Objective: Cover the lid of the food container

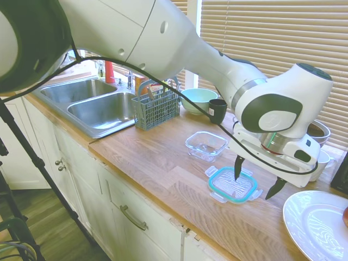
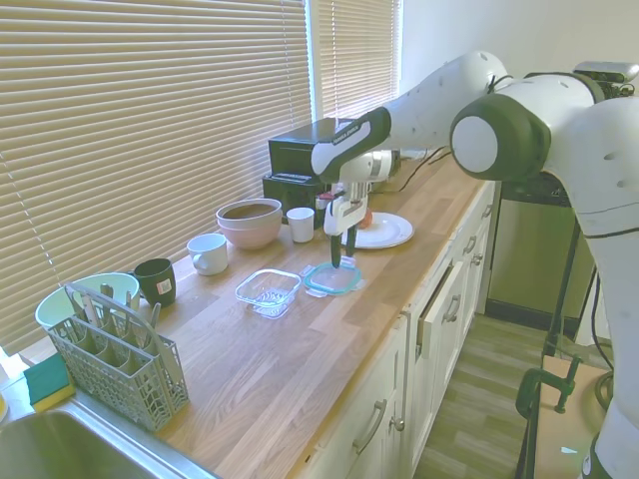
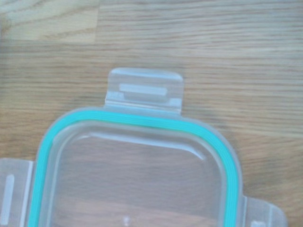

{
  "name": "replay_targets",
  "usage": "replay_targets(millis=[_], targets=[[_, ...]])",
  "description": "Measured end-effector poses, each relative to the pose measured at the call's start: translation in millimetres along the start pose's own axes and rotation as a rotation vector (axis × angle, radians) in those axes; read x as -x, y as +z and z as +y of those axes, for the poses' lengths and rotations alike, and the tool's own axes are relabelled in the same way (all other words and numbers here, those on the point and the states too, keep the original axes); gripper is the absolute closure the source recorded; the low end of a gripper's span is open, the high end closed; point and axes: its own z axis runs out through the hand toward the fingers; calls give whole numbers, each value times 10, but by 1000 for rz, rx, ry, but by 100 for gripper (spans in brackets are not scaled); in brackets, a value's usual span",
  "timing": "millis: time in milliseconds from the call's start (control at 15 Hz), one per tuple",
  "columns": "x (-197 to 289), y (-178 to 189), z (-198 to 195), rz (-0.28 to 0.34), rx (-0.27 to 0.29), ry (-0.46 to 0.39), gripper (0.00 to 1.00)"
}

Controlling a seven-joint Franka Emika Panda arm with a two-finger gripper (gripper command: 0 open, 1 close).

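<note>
1. The gripper hung spread wide, holding nothing, over the lid — flat on the counter beside the container.
2. Likely risk: fingers pinching only a flimsy tab (not the rim) — the lid could skid.

The lid lies flat on the wooden counter with bare wood on every side, so its edges can be reached. The gripper hangs over it, fingers spread wide, one above the lid's middle and one past its edge. The food container sits near, open on top, with nothing between it and the lid. A white plate lies close beyond the lid; a black cup and green bowl stand behind the container.
</note>
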Motion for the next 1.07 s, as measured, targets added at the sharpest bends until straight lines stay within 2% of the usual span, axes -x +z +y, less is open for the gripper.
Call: replay_targets(millis=[467,1067], targets=[[-6,24,-19,-66,-53,19,0],[18,96,-23,-96,-83,35,0]])
